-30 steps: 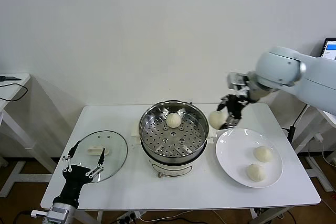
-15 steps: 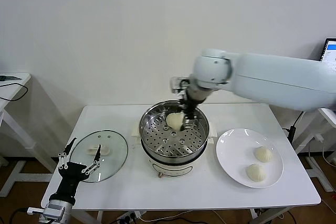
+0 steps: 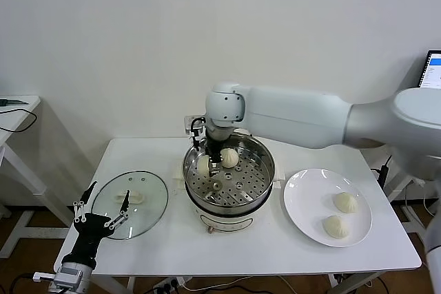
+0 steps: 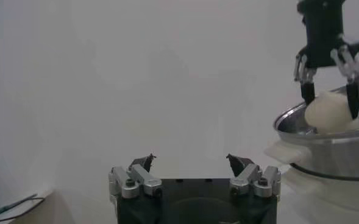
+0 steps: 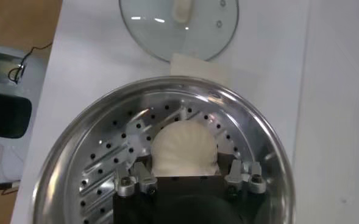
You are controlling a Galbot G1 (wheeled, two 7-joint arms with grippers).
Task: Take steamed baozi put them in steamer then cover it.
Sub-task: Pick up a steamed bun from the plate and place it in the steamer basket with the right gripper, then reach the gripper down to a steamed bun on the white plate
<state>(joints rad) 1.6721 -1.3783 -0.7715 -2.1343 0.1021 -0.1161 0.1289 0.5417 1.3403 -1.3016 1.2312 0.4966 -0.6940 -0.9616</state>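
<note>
We have swung our right end effector point(image 3: 209, 162) from the plate point(image 3: 300, 204) into the steamer point(image 3: 258, 185), fingers clamped on a baozi point(image 3: 203, 164) at nine o'clock beside the first bun point(image 3: 229, 158), so release comes next.

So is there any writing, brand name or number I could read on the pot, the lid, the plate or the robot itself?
None can be read.
Screen at the far right edge: it shows some content, too small to read.
Steamer, glass lid, plate: no visible markings.
</note>
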